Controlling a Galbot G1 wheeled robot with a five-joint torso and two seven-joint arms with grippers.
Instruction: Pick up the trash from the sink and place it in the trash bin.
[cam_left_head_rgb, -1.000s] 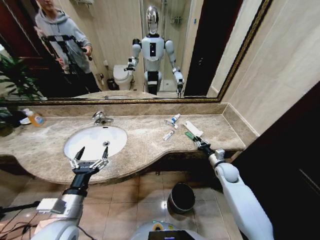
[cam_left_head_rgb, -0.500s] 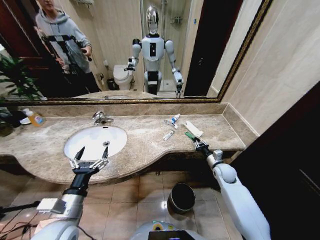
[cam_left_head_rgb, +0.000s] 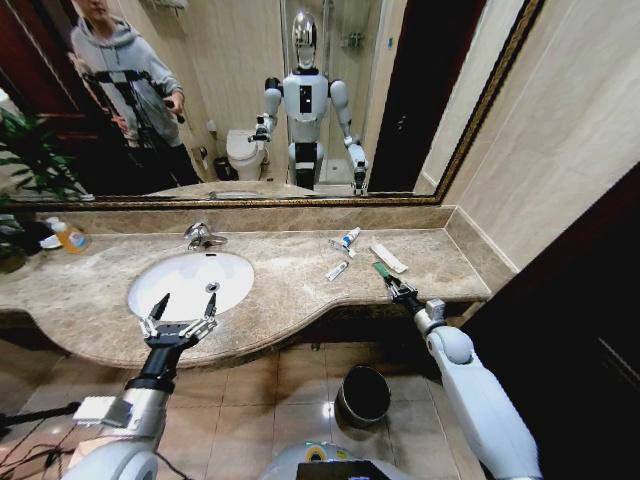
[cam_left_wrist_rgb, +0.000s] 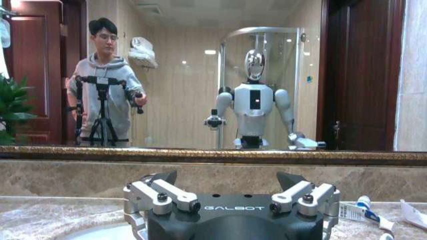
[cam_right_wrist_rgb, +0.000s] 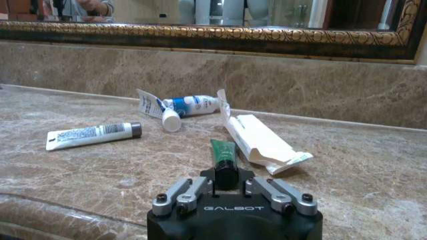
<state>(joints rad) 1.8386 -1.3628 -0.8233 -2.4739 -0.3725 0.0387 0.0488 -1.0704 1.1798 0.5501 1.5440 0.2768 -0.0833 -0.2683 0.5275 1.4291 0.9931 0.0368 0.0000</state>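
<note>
Between our right gripper's (cam_right_wrist_rgb: 227, 186) fingers sits the green piece (cam_right_wrist_rgb: 223, 155), pinched tight on the counter; the white packet (cam_right_wrist_rgb: 260, 141) lies just beside. Our left gripper (cam_left_head_rgb: 180, 318) hangs spread over the sink (cam_left_head_rgb: 240, 268).

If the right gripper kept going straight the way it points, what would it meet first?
The right gripper already closes around the green tube. Straight beyond lies the torn white packet, probably first, then the marble backsplash; depth is hard to judge.

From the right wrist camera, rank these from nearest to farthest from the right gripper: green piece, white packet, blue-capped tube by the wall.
1. green piece, between the right gripper's fingers.
2. white packet, beside it on the counter.
3. blue-capped tube, farthest, near the backsplash.
</note>
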